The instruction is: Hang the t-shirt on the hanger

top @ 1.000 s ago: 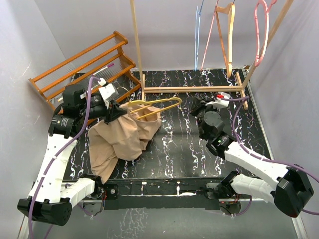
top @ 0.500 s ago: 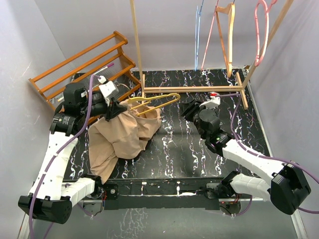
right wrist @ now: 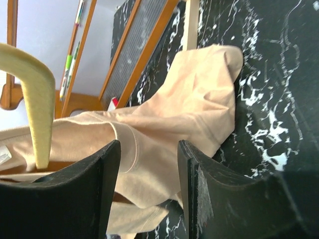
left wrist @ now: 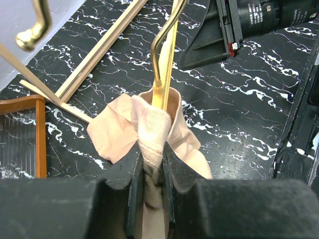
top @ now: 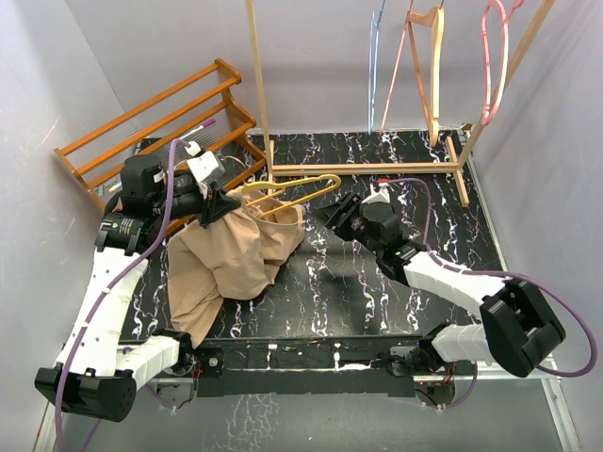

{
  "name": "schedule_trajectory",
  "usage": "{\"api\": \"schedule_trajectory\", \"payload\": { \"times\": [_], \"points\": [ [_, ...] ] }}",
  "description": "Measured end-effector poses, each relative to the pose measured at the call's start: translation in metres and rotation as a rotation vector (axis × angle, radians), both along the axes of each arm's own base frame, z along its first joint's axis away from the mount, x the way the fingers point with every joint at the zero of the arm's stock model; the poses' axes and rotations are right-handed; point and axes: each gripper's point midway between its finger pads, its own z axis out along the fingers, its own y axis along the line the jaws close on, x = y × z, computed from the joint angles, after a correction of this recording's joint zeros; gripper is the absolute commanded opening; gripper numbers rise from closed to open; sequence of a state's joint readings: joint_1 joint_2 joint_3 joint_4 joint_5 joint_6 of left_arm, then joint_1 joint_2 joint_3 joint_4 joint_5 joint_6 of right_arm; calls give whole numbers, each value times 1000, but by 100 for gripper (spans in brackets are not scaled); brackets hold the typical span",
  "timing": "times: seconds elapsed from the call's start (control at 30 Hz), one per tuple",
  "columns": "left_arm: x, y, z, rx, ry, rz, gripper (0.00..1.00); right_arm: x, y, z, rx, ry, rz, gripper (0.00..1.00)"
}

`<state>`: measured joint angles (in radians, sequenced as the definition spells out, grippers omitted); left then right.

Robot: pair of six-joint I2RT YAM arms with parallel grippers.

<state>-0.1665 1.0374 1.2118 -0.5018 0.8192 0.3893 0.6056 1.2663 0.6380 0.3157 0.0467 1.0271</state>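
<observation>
Right end effector (top: 330, 213) has swung left, released, toward the hanger (top: 303, 191) lying left-to-right. Left end effector (left wrist: 152, 167) clenches the t-shirt (top: 226, 259).

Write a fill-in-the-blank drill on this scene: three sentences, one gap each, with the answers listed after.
1. The left gripper is ____ on a fold of the t-shirt.
2. The right gripper has its jaws ____, and it holds nothing.
3. The hanger poking into the t-shirt is ____ in colour.
Missing words: shut; open; yellow.
</observation>
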Motion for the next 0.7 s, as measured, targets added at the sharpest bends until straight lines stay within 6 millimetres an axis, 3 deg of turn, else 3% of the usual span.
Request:
{"api": "schedule_trajectory", "payload": {
  "times": [0.3, 0.7],
  "points": [
    [0, 0, -1, 6, -7, -4, 0, -12, 23, -14, 53, 71, 120, 55],
    [-1, 0, -3, 15, -6, -12, 0, -10, 41, -12, 118, 72, 183, 55]
  ]
}}
